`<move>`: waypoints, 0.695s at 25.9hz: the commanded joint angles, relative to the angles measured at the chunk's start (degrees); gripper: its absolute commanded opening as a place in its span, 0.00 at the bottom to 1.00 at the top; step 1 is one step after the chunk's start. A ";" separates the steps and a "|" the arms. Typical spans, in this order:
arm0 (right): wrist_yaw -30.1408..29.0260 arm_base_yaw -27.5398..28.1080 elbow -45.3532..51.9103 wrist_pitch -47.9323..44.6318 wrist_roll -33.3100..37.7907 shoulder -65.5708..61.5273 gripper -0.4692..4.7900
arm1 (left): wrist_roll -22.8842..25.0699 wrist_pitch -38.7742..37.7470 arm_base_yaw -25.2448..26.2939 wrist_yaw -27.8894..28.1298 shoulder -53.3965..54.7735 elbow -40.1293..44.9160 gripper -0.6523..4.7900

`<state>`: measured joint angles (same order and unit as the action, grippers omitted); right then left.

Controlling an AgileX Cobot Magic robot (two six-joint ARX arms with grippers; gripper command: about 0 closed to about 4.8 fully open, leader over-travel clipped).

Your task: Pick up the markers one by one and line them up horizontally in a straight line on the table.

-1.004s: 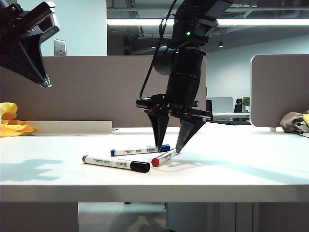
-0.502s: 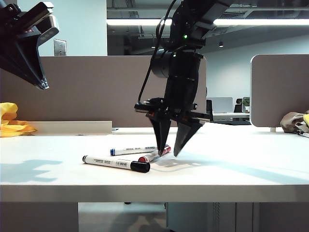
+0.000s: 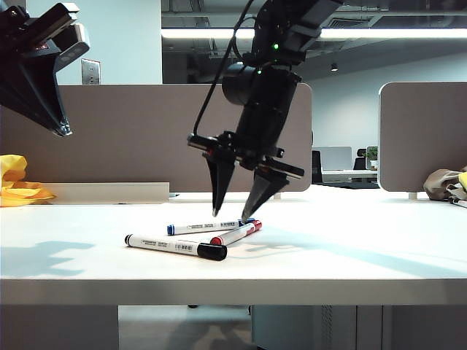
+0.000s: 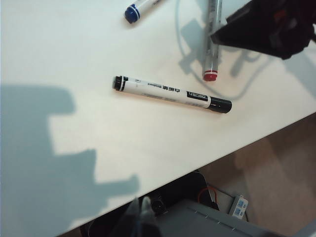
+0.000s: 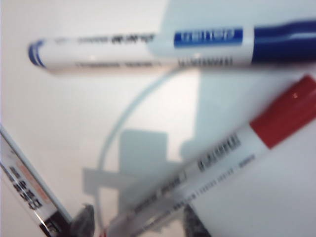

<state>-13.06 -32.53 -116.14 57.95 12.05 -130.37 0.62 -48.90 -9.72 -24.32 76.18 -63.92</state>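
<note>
Markers lie loosely clustered on the white worktop: black-capped marker nearest its front edge, red-capped marker and blue-capped marker behind it, right end effector released, empty, just above the red one, left end effector clenched, high at far left.

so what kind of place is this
Most likely an open-plan office: a white desk top backed by grey divider panels, long ceiling strip lights, and further desks with a monitor behind.
</note>
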 commanded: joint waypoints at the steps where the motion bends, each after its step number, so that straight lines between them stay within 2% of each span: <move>1: 0.17 -0.17 -0.28 -1.73 1.95 0.28 0.54 | 0.50 -0.07 0.02 0.09 -0.24 -0.24 0.11; 5: 4.20 -0.17 -0.35 0.17 1.86 0.17 0.54 | 0.70 -0.02 0.02 0.11 -0.24 -0.24 0.11; 18: 5.97 -0.24 -0.44 1.38 1.88 -2.84 0.54 | 1.16 -1.40 0.02 0.11 -0.24 -0.24 0.11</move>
<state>-7.25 -32.62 -116.29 59.46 13.89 -132.99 1.52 -50.39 -9.72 -24.21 76.18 -63.92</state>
